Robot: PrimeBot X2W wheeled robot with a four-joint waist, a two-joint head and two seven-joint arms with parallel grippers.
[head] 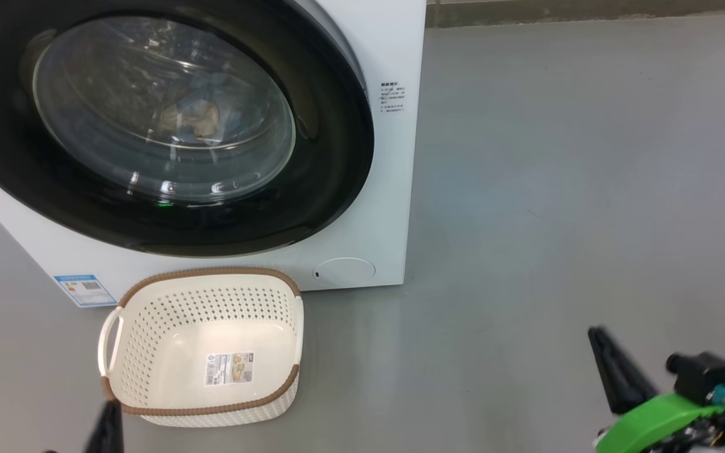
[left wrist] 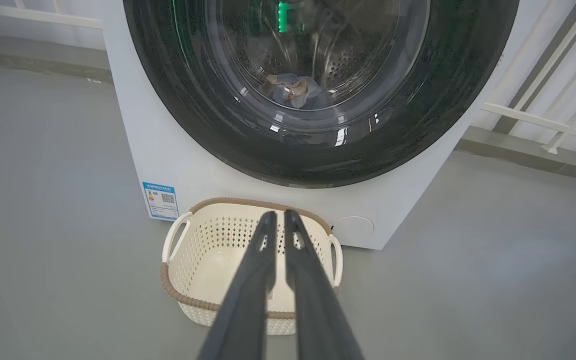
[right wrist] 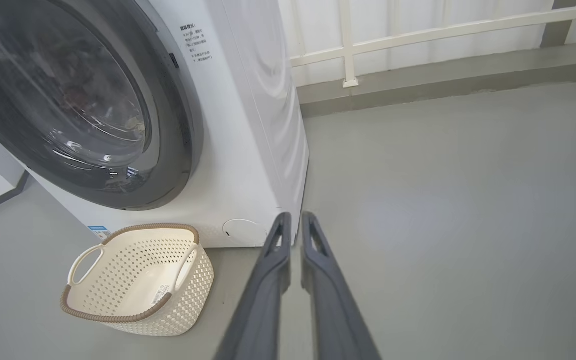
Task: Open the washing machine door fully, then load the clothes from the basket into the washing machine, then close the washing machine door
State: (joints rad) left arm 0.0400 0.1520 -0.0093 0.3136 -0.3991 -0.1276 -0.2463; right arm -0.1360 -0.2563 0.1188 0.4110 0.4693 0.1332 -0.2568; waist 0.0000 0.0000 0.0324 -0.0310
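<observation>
Behind the shut glossy black round door (head: 325, 157) of the white washing machine (head: 394, 50) lie the light-blue clothes (head: 196, 116). The cream perforated basket (head: 205, 273) sits empty, and my left claw (left wrist: 278, 216) and right claw (right wrist: 295, 216) stand narrow, holding nothing. I judge everything done.

I see my left gripper (left wrist: 279, 215) with fingers nearly parallel, a thin slit between the jaws, empty; my right gripper (right wrist: 295, 216) likewise, empty.

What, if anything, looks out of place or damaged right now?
Nothing stands out. The door sits shut with the clothes behind its glass, and the basket stands upright and empty on the floor before the washing machine.
</observation>
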